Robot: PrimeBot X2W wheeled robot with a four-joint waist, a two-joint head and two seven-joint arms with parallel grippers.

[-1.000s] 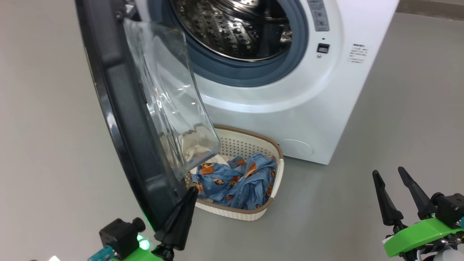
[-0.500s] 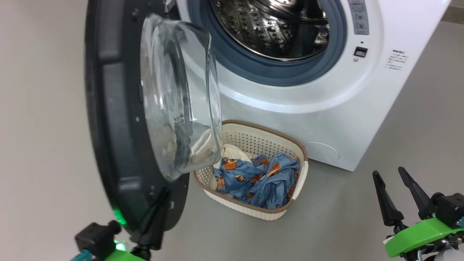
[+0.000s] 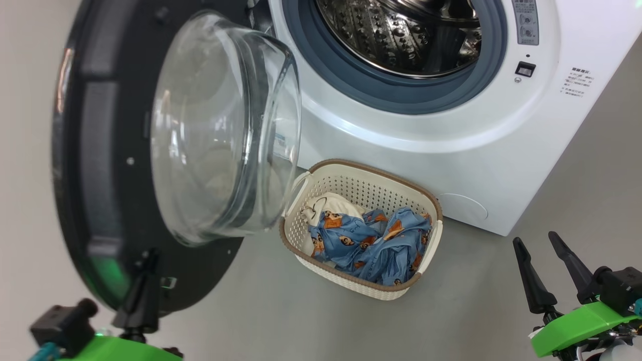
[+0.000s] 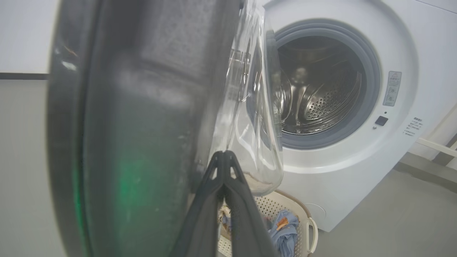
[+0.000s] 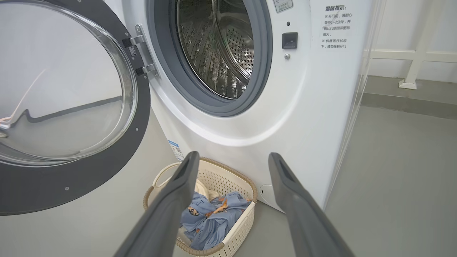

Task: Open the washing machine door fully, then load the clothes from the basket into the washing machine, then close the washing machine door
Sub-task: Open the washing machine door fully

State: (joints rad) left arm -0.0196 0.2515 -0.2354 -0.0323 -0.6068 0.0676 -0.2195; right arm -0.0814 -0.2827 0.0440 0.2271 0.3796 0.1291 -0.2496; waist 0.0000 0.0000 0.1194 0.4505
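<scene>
Washing machine door [image 3: 95, 150] — rim at closed L gripper [image 3: 149, 258]; R gripper [image 3: 534, 238] apart.

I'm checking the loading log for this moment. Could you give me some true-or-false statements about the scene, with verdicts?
1. The clothes lie in the basket. True.
2. The washing machine door is shut. False: it stands swung open.
3. The right claw is open and empty. True.
4. The drum holds a blue garment. False: its visible part is bare steel.
5. The left claw is wide open. False: its fingers are pressed together.
</scene>
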